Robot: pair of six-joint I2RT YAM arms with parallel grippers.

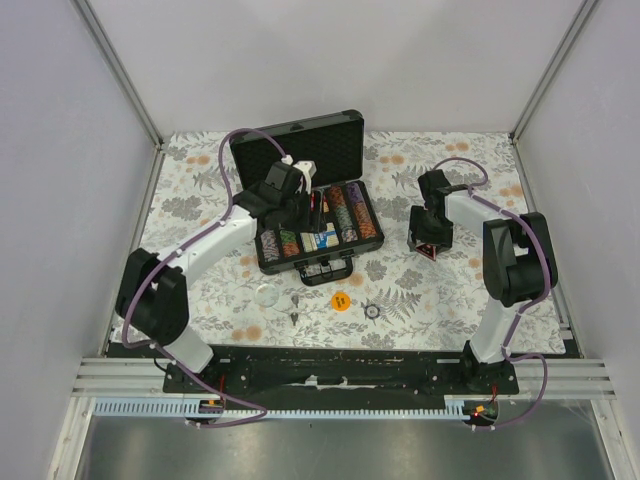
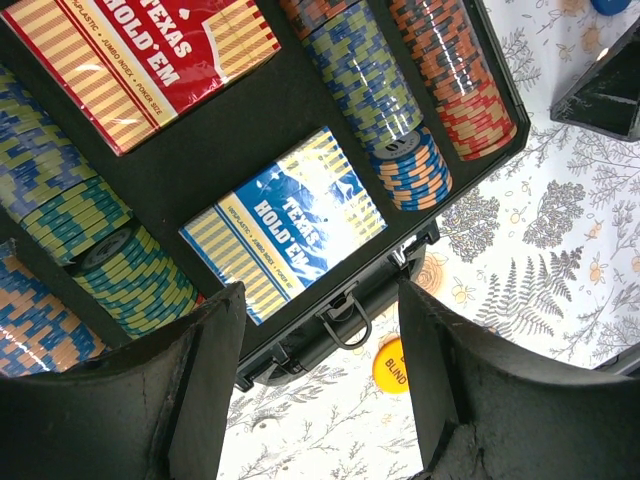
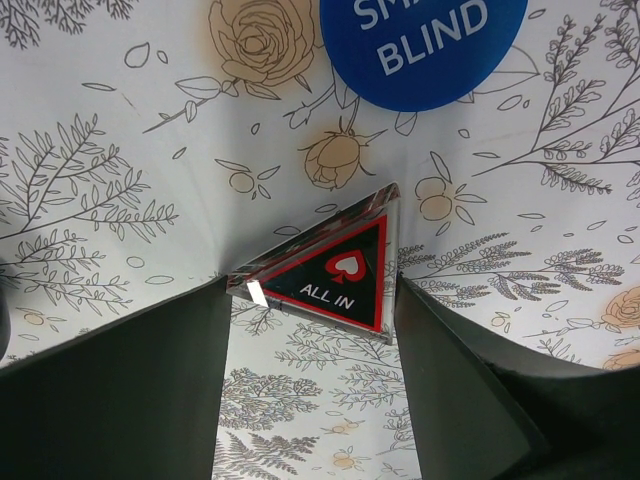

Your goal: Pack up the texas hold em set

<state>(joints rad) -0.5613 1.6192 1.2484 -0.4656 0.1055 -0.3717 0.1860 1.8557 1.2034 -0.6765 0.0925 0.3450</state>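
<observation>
The black case (image 1: 322, 268) of the texas hold em set lies open at mid-table, its lid (image 1: 300, 145) standing up behind. Rows of striped chips (image 2: 370, 80), a red deck (image 2: 140, 50) and a blue deck (image 2: 285, 220) sit in the foam. My left gripper (image 1: 298, 205) (image 2: 320, 295) hovers open above the case's front edge, holding nothing. To the right of the case, my right gripper (image 1: 430, 247) (image 3: 312, 285) has both fingers against a clear triangular "ALL IN" marker (image 3: 335, 270) just above the cloth.
A blue "SMALL BLIND" button (image 3: 420, 45) lies on the floral cloth just beyond the triangle. An orange blind button (image 1: 341, 300) (image 2: 390, 365), a clear disc (image 1: 266, 294) and a dark ring (image 1: 372, 311) lie in front of the case.
</observation>
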